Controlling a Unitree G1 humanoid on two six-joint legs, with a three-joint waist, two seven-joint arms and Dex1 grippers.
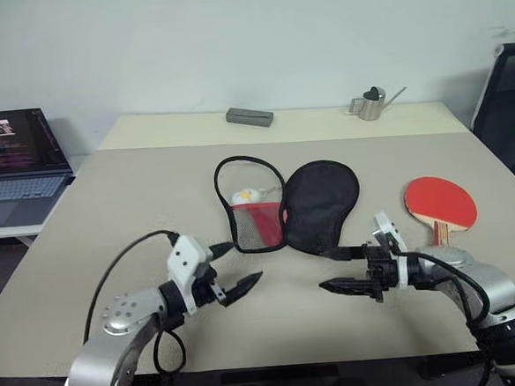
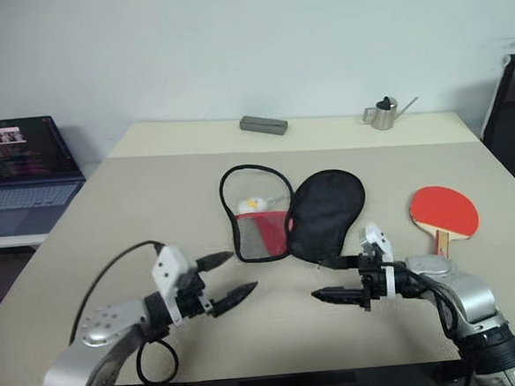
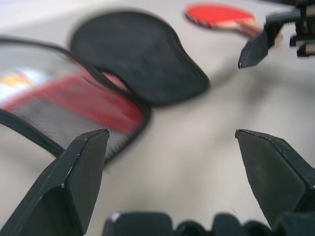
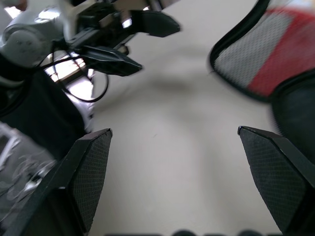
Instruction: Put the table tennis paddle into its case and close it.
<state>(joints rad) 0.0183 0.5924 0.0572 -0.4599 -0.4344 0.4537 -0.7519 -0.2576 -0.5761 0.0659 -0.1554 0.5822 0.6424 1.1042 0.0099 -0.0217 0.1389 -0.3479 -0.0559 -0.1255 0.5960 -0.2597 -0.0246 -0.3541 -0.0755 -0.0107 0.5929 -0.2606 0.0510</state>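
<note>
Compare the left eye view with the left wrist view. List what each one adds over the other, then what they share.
Left eye view adds: the laptop beside the table, the grey box and metal watering can at the far edge, and a black chair.
Left wrist view adds: no new object, just a close look along the left gripper and its wide-open fingers at the mesh.
Shared: the table, the case lying open, the paddle outside it, red face up, and the open right gripper.
</note>
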